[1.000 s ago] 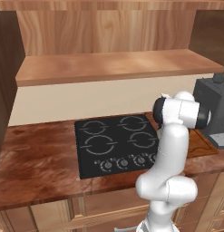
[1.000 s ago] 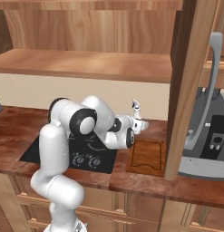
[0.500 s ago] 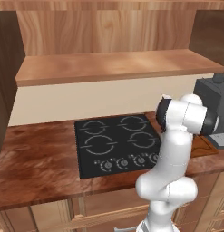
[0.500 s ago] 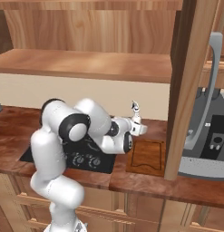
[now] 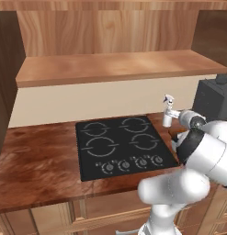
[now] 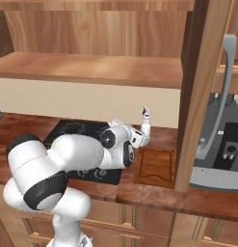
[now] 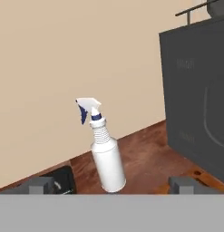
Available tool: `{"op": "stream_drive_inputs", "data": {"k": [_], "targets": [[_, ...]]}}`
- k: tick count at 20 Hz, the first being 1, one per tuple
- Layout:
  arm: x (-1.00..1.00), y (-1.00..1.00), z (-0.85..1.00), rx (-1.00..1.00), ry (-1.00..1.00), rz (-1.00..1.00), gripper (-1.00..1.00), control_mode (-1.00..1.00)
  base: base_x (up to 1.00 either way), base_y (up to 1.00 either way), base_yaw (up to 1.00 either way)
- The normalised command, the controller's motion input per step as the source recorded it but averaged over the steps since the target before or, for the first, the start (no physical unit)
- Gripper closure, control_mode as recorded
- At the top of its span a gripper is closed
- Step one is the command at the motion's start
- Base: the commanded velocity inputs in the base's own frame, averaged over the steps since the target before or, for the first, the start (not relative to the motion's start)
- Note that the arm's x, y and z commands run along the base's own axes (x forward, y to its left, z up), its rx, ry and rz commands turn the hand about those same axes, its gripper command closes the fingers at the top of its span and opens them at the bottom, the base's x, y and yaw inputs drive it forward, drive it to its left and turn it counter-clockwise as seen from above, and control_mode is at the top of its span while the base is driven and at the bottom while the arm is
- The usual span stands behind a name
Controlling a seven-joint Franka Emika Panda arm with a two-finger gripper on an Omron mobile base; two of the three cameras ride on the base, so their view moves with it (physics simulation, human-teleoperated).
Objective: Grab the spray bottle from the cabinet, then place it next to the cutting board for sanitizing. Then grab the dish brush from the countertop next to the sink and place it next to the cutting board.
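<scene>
In the hand view, the spray bottle (image 7: 106,159) stands upright at centre frame on the countertop (image 7: 145,156), long axis vertical, nozzle pointing to frame left; the gripper (image 7: 111,185) is spread wide at the bottom, fingertips (image 7: 40,184) flanking it, holding nothing

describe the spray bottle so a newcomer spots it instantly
Find the black stove top in the reddish countertop. Just past its right edge, near the beige back wall, stands the spray bottle, upright by the cutting board. It is the one slim whitish thing there, with a blue-tipped trigger head.
</scene>
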Motion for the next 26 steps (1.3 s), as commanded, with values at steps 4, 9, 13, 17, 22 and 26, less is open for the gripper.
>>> {"op": "stream_drive_inputs", "data": {"k": [4,9,13,17,22,26], "targets": [[-0.65,-0.01,0.97,0.05,0.18,0.00,-1.00,-1.00,0.00,0.00,0.00],[-0.59,0.00,0.83,0.01,0.27,0.00,-1.00,-1.00,0.00,0.00,0.00],[-0.45,0.00,0.57,0.00,0.46,0.00,-1.00,-1.00,0.00,0.00,0.00],[-0.73,0.09,0.16,-0.04,0.30,0.00,-1.00,-1.00,0.00,0.00,0.00],[-0.79,0.22,0.00,0.00,0.00,0.00,-1.00,-1.00,0.00,0.00,0.00],[-0.58,0.31,-0.12,0.05,0.00,0.04,-1.00,-1.00,0.00,0.00,0.00]]}}
